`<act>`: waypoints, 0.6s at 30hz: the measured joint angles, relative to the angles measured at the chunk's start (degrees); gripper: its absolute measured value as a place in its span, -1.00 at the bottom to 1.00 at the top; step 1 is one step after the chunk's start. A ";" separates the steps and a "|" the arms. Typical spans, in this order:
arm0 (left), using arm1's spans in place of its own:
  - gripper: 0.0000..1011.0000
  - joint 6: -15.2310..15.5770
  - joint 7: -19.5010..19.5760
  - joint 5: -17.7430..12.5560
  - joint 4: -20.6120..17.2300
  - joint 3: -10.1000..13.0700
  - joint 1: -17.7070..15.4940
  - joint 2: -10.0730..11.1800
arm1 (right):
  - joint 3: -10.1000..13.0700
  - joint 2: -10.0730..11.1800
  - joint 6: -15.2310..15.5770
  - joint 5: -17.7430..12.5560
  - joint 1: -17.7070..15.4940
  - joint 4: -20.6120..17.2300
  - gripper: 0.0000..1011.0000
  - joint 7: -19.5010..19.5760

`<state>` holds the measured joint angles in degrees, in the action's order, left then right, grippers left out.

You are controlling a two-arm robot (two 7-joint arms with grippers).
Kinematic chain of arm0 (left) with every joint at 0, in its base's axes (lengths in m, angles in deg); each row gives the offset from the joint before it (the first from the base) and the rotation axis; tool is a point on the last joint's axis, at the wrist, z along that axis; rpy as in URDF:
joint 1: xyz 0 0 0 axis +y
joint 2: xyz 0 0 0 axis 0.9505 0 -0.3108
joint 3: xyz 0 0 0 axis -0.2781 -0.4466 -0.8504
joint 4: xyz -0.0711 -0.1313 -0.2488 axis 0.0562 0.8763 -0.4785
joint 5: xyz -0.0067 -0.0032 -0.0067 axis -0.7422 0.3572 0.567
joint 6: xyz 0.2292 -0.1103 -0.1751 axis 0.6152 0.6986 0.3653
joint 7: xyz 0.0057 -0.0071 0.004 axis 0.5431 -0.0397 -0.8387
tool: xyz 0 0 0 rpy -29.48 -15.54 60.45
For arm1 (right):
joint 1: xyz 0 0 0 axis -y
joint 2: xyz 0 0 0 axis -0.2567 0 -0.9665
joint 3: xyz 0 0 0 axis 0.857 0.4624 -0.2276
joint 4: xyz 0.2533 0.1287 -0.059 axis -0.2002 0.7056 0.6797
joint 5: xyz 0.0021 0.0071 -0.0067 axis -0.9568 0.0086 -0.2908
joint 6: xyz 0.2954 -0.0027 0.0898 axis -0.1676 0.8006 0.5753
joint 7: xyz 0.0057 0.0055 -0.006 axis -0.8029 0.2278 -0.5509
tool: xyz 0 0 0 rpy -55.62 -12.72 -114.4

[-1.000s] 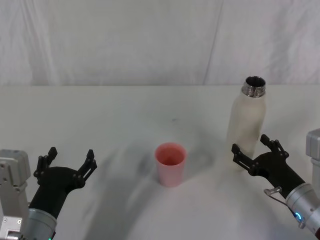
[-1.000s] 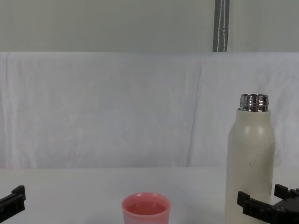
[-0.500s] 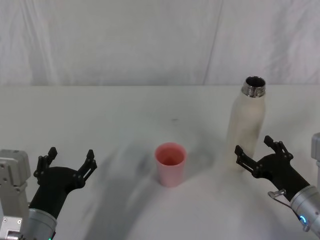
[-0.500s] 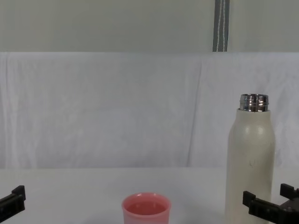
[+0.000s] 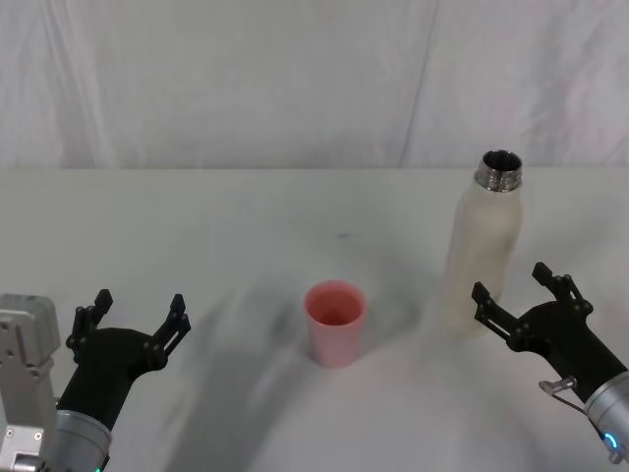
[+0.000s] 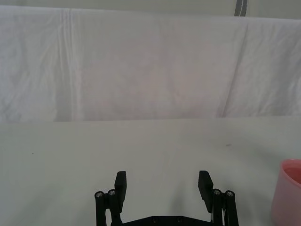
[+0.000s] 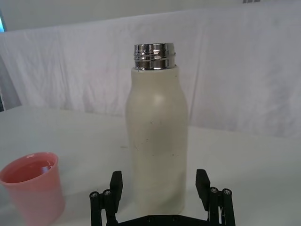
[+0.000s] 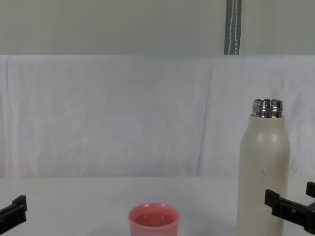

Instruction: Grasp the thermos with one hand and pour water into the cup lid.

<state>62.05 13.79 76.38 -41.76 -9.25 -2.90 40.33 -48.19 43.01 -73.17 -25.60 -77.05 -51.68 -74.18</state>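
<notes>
From the head view I see the right hand with its fingers spread and nothing between them; the thermos stands upright on the table just beyond their tips, apart from them. The cup lid sits off to the fingers' left. My left hand waits low at the near left, fingers splayed and empty.

The left wrist view shows bare table ahead of those fingers.

In the right wrist view the thermos rises just past the gap between the right fingers.

In the chest view the right fingers reach beside the thermos base.
</notes>
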 joint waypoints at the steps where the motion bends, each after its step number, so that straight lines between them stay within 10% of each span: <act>1: 0.98 0.00 0.00 0.00 0.00 0.00 0.00 0.00 | 0.16 -0.03 -0.11 0.06 -0.40 -0.42 0.98 0.26; 18: 0.98 0.00 0.00 0.00 0.00 0.00 0.00 0.00 | 1.59 -2.16 -5.62 4.05 -3.49 -2.59 0.98 2.91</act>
<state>62.04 13.80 76.38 -41.75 -9.24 -2.90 40.33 -46.59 40.85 -78.78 -21.55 -80.53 -54.27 -71.27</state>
